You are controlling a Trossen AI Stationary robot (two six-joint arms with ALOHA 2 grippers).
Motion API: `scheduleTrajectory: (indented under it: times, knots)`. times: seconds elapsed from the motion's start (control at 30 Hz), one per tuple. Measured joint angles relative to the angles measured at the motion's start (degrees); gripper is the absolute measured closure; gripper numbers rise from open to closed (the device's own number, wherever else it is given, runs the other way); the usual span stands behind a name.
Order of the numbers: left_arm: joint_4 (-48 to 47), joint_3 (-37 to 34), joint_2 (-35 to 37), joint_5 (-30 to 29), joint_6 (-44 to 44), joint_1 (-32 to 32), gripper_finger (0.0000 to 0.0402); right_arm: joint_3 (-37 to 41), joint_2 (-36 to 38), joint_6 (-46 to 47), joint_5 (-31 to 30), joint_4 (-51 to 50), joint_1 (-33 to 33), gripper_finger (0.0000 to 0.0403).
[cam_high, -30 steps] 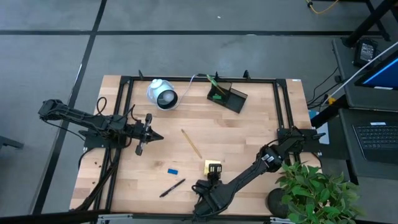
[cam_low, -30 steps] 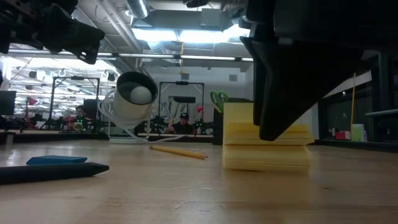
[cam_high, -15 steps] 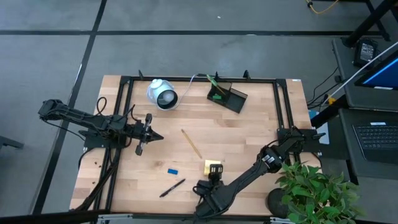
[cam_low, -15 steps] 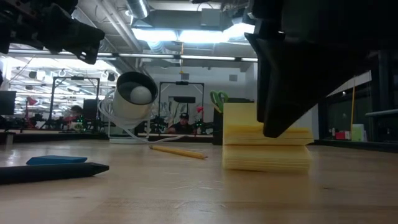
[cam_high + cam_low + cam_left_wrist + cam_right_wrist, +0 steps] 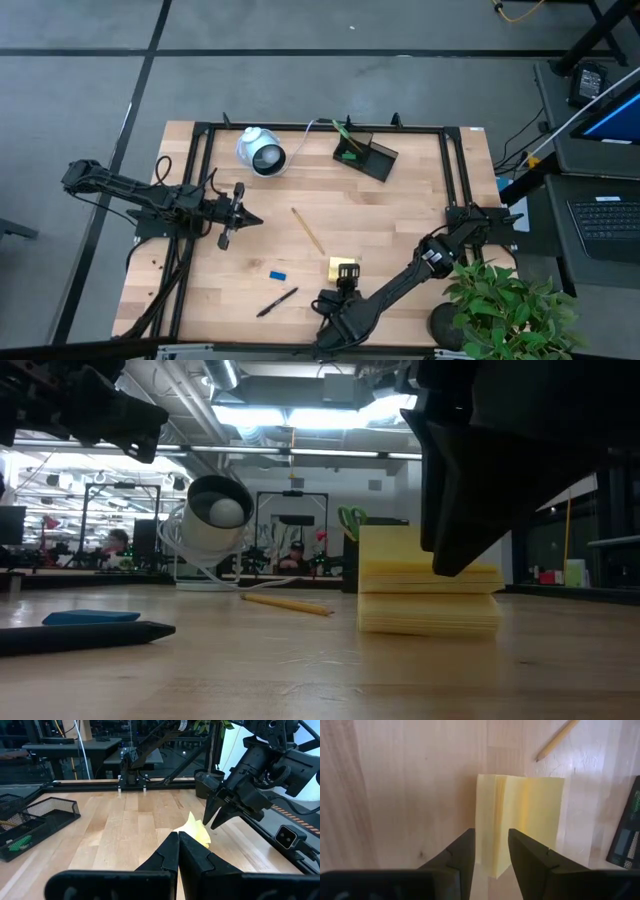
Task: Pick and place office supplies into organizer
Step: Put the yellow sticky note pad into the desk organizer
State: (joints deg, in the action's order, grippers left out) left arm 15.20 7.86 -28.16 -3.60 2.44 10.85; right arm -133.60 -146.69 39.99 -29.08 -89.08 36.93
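The yellow sticky-note pad (image 5: 341, 267) lies flat on the wooden table near its front edge, its top sheets raised at one side (image 5: 385, 545). My right gripper (image 5: 492, 837) is open and slants down over the pad's near edge, one finger on each side of a pad corner. My left gripper (image 5: 255, 218) is shut and level above the table's left part, touching nothing. The black organizer (image 5: 372, 158) stands at the far edge with the green-handled scissors (image 5: 347, 152) in it. A pencil (image 5: 308, 231), a blue eraser (image 5: 278, 273) and a black pen (image 5: 277, 302) lie loose on the table. My right gripper comes at the pad's near edge (image 5: 492, 862) slanting down from the table's near side. Its fingers (image 5: 455, 550) overlap the pad in every view, and I cannot tell whether they touch it. The pad rests flat on the table.
A white round device (image 5: 262, 152) with a cable sits at the far left of the table. A black frame rail (image 5: 320, 127) runs around the tabletop. A potted plant (image 5: 505, 305) stands off the near right corner. Bare wood lies between the pad and the organizer.
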Motion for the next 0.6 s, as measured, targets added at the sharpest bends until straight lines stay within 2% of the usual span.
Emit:
scheduleTrajectory:
  times: [0.6]
  knots:
    - [0.0,0.0,0.0,0.0,0.0,0.0,0.04,0.0,0.0,0.2,0.5,2.6,-1.2,0.0282]
